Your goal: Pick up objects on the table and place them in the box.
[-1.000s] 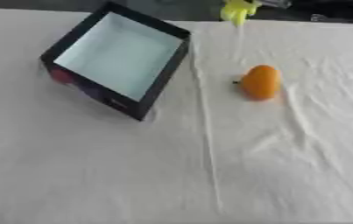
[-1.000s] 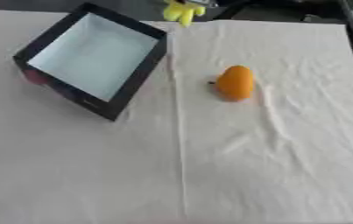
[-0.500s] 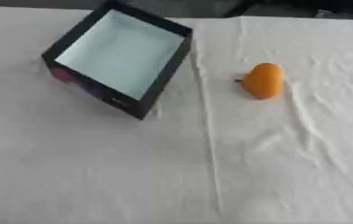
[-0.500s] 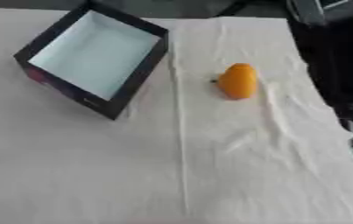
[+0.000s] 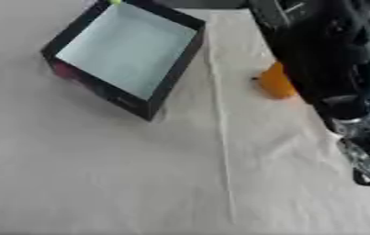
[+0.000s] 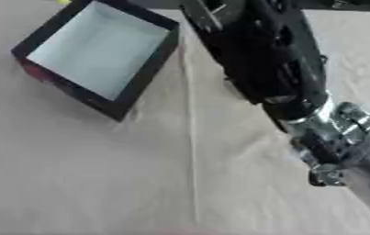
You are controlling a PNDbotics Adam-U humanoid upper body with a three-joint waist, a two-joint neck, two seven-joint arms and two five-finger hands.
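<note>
An orange fruit-like object (image 5: 273, 83) lies on the white cloth right of the box, and my right arm covers its right side. The box (image 5: 178, 64) has black walls and a pale inside, and it stands askew at the upper left. My right arm crosses the right side of both views as a blurred black mass with a silver joint (image 6: 332, 137). Its hand (image 5: 304, 32) is beyond the top edge. The right eye view hides the orange object behind the arm. My left hand shows in no view.
The white cloth (image 5: 139, 174) covers the table, with a long crease (image 5: 222, 151) running down the middle. A small yellow-green bit (image 5: 114, 2) shows at the top edge beyond the box.
My right arm has swung in from the right and now hangs over the orange object. The box and the orange object lie where they were.
</note>
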